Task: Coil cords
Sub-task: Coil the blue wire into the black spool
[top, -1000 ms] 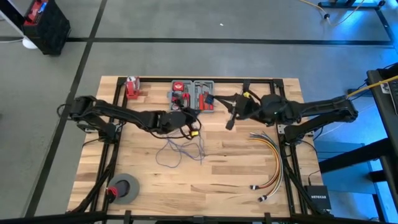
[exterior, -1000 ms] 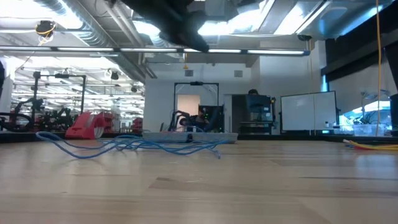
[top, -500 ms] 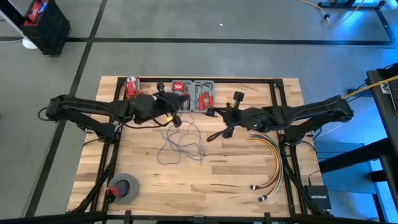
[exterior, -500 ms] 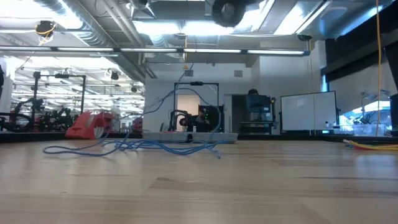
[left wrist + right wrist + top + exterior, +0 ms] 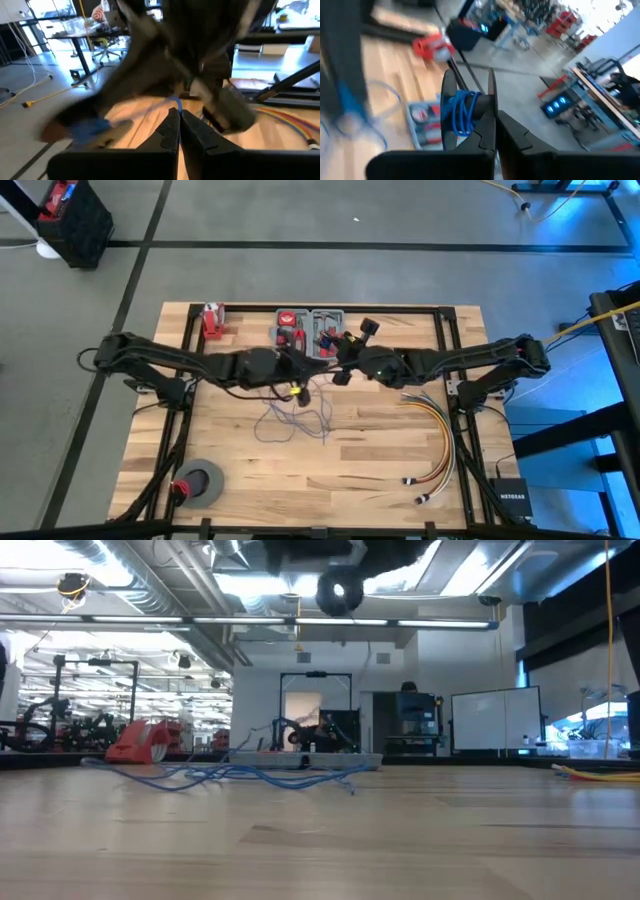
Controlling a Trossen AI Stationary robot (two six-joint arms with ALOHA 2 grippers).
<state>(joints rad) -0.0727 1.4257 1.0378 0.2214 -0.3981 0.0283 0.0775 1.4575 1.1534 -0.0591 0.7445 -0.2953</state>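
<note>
Fingers (image 5: 487,132) of the right arm, closed, carry wound blue-purple wire cords (image 5: 461,114), left fingers (image 5: 172,127) closed pinching a strand above the loose tangle mid-table (image 5: 400,450); winding underway, next wrap needs slack.

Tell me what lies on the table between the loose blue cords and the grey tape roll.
Nothing: in the high view, bare wooden tabletop runs from the loose blue cords down to the grey tape roll near the front left corner.
</note>
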